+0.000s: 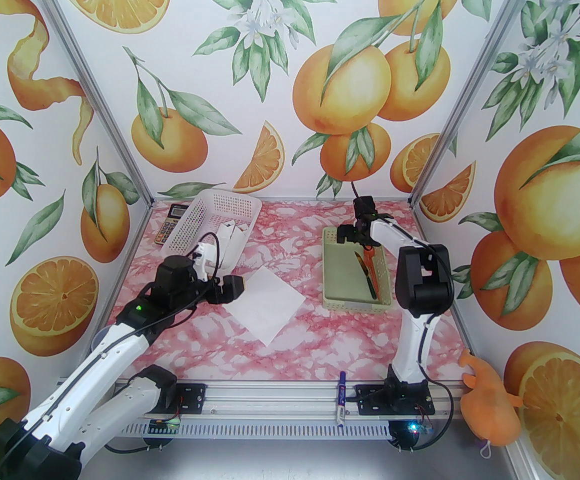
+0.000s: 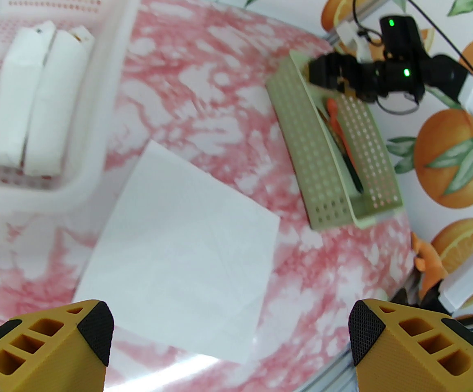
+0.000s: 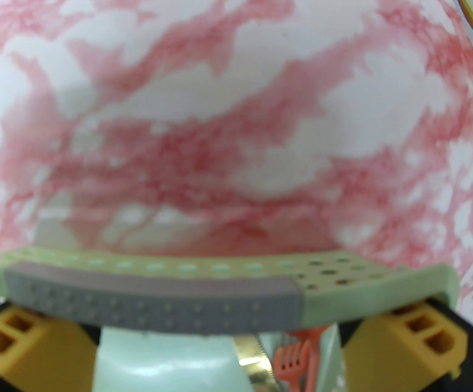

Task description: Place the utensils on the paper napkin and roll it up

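The white paper napkin (image 1: 264,305) (image 2: 179,251) lies flat near the table's middle, one corner pointing at the near edge. The utensils (image 1: 368,268) (image 2: 342,145), orange-red heads with dark handles, lie in a pale green perforated tray (image 1: 335,273) (image 2: 322,165) to its right. My right gripper (image 1: 355,235) (image 3: 220,341) hangs open over the tray's far end, with the orange fork (image 3: 293,364) and a serrated blade between its yellow fingers (image 3: 416,341). My left gripper (image 1: 227,290) (image 2: 232,341) is open and empty, just above the napkin's left corner.
A white mesh basket (image 1: 204,208) (image 2: 97,76) holding two white rolls (image 2: 28,100) stands at the back left, with a calculator (image 1: 169,223) beside it. A blue-and-white marker (image 1: 341,400) lies on the front rail. An orange plush toy (image 1: 490,408) sits at the near right corner.
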### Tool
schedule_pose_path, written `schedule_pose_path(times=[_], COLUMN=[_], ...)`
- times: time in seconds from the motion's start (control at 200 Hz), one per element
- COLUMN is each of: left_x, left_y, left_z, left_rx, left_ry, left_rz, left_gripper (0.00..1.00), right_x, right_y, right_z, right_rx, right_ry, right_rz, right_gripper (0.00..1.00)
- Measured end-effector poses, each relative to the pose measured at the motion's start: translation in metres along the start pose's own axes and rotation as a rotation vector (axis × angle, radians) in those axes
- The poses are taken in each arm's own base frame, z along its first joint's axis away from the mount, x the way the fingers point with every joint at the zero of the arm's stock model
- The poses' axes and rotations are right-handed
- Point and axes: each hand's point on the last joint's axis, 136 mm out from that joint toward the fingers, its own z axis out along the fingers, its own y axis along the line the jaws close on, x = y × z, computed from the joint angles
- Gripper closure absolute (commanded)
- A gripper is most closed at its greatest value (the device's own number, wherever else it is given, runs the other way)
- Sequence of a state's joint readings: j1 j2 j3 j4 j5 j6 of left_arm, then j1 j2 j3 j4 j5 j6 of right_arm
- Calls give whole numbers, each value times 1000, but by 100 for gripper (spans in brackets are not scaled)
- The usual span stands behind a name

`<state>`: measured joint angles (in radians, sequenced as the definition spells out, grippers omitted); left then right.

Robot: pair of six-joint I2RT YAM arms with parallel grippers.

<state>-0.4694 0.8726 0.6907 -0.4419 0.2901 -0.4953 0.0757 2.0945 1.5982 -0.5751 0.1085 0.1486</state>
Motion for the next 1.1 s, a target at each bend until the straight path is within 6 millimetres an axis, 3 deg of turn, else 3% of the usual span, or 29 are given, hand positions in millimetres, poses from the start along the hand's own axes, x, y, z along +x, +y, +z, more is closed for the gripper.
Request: schedule_pose_path(times=[0.175,0.29,0.44,0.67,0.906,1.101], left_x=[34,58,94,125,146,153], left_y=[-9,-17,-29,-37,-33,-30], left_z=[12,24,45,70,89,101], left_rx=[21,49,64,54,28,16], left_ry=[81,138,242,335,397,421], left_rz=[-26,-45,-45,-26,-16,-16], left_gripper=[0,0,0,0,0,0], right_x=[-5,-5,0,23,72,89], right_y=[0,-1,-6,-14,-16,-13], right_z=[-2,-15,-63,-142,-184,-206], right_rx=[-4,-9,-22,-68,-136,-191], right_ry=[-12,-26,-77,-195,-241,-270], right_rz=[3,5,11,47,99,120], right_gripper=[0,0,0,0,0,0])
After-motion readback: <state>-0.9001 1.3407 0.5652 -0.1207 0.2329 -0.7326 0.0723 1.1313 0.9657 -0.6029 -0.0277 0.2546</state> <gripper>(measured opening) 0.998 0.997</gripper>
